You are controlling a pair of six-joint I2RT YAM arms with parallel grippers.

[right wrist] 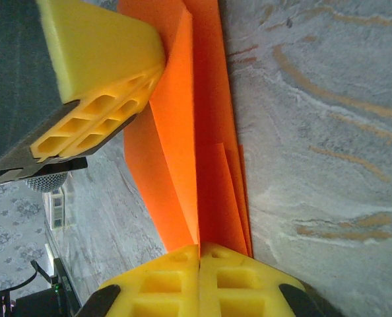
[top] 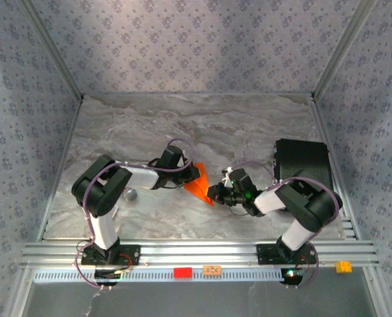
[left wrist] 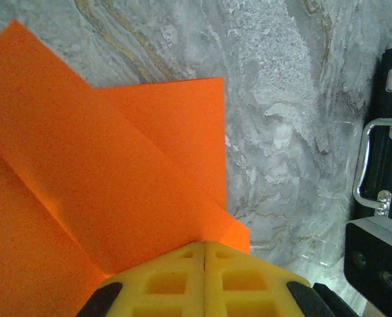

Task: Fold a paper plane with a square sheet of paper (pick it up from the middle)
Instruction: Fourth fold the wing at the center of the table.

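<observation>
From above, the orange paper sits at about the middle of the tabletop, a little nearer the near edge than the far one. It is folded into a narrow wedge with its point toward the near edge. The left gripper pinches the wedge's far-left edge, and the right gripper pinches its near-right tip. A broad stretch of bare marble runs from the paper to the far edge. A black case lies along the right edge, well apart from the paper. A small grey ball rests toward the left edge beside the left arm.

In the left wrist view, the left gripper has its yellow fingers pressed together on a corner of the orange paper. One straight crease runs diagonally across the paper, and its right edge stands sharp against the tabletop. Open marble separates that edge from the black case with its metal handle.

In the right wrist view, the right gripper is clamped shut on the narrow end of the orange paper, whose layered edges fan slightly. The left gripper grips the other end. Bare tabletop lies to the right of the paper. I cannot tell whether the paper touches it.
</observation>
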